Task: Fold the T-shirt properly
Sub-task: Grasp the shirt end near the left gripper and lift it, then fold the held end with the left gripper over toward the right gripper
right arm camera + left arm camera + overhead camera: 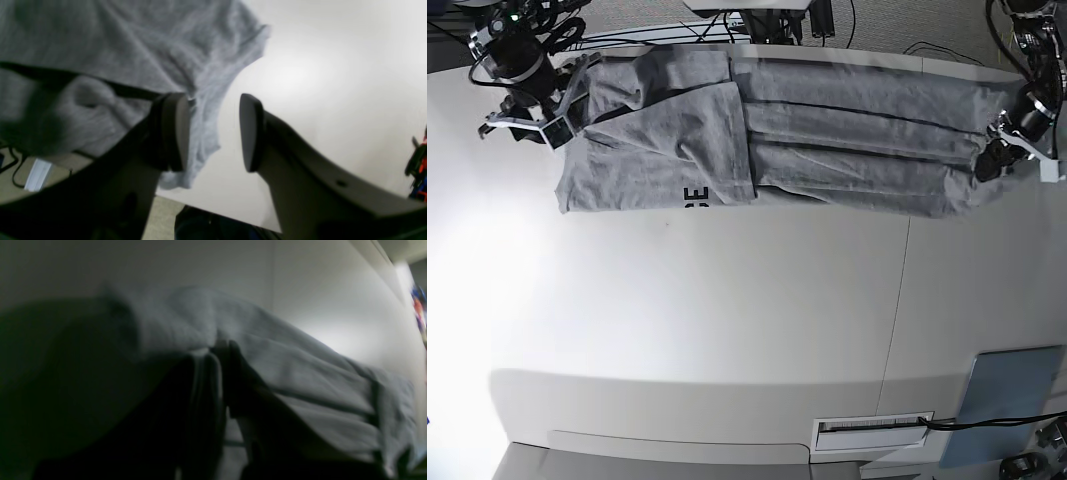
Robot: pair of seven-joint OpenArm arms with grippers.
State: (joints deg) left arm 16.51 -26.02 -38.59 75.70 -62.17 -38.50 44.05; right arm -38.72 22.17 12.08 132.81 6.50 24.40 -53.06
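The heather-grey T-shirt (847, 140) lies folded into a long band across the far side of the white table (727, 320). Black lettering (695, 194) shows at its near edge. My left gripper (989, 158) is at the shirt's right end. In the left wrist view its dark fingers (224, 350) are pressed together on a fold of the shirt (300, 373). My right gripper (532, 122) is at the shirt's left end and open. In the right wrist view (213, 131) one finger is above the shirt's edge (133, 40), the other over bare table.
A flat grey-blue pad (1012, 400) lies at the near right corner. A white slotted strip (872, 428) sits at the near edge. Cables (767, 20) run behind the table's far edge. A seam (897, 310) crosses the tabletop.
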